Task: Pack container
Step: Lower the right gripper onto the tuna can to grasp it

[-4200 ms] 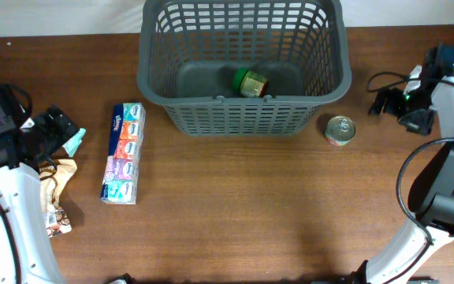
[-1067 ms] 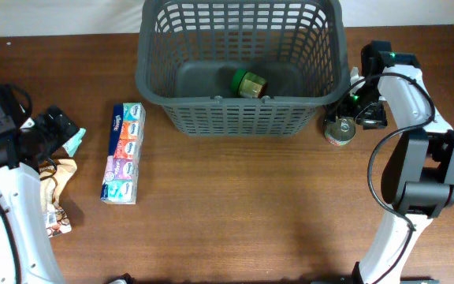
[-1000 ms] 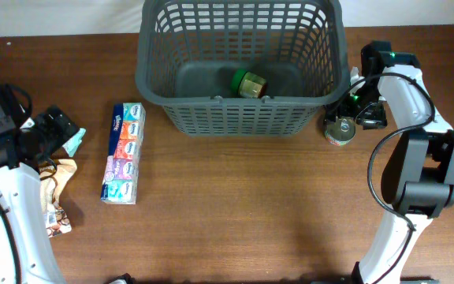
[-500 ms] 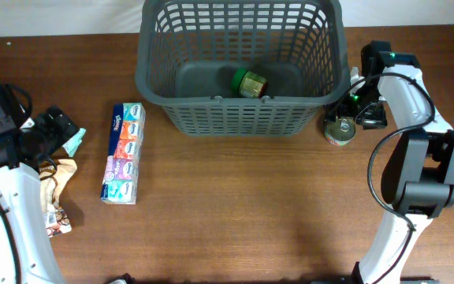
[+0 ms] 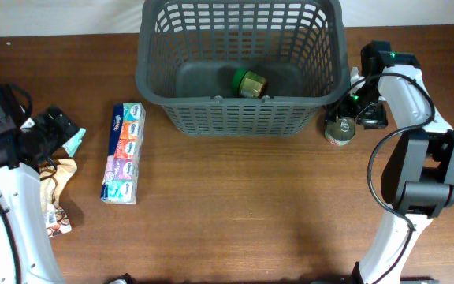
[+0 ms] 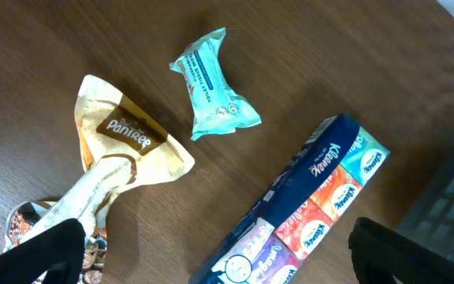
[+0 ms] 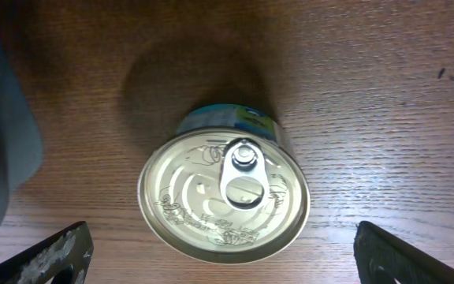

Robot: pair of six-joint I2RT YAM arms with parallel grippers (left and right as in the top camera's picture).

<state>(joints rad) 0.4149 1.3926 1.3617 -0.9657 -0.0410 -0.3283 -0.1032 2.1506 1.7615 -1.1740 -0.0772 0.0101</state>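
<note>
The container (image 5: 243,118) is a big dark grey slotted basket at the back centre, with a gold-brown, green-lidded jar (image 5: 251,81) lying on its floor. A tin can (image 5: 340,131) (image 7: 224,196) with a pull-tab lid stands on the table just right of the basket. My right gripper (image 5: 353,112) (image 7: 231,264) hovers over the can, open, its fingertips (image 7: 53,252) wide on either side and not touching it. My left gripper (image 5: 50,126) (image 6: 223,252) is open at the far left, beside a long tissue multipack (image 5: 123,152) (image 6: 306,213), holding nothing.
A small teal wipes packet (image 5: 74,142) (image 6: 213,85) and a beige Pantree bag (image 5: 60,175) (image 6: 120,150) lie by the left gripper. The basket wall (image 7: 2,134) stands close on the can's left.
The right gripper has come in from the far right edge to above the tin can. Over the last second nothing has moved.
</note>
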